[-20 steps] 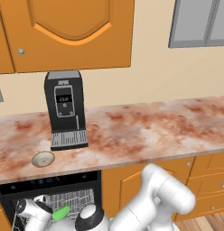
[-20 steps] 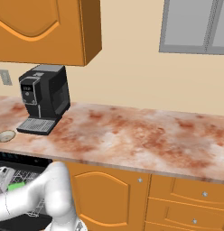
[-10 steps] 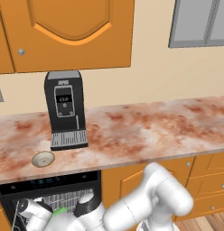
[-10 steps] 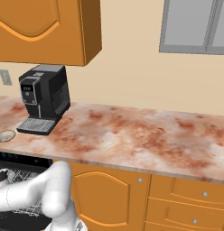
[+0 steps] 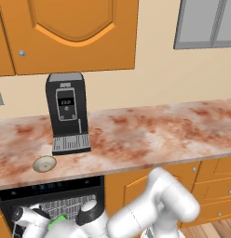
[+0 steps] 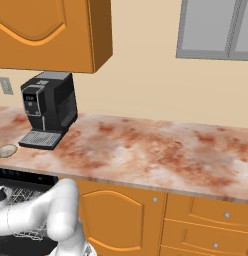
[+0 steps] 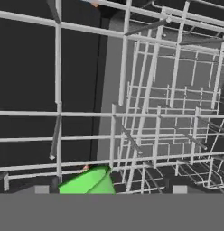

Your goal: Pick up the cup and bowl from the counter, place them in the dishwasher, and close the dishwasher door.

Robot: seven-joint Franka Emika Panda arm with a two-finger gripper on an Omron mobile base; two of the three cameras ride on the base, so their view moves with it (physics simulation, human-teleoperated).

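Down low, the arm is reaching into the open dishwasher, its pincer sitting over the wire rack with the green cup right at its tips, but not gripped. Meanwhile the bowl is resting on the surface, just beside the coffee machine.
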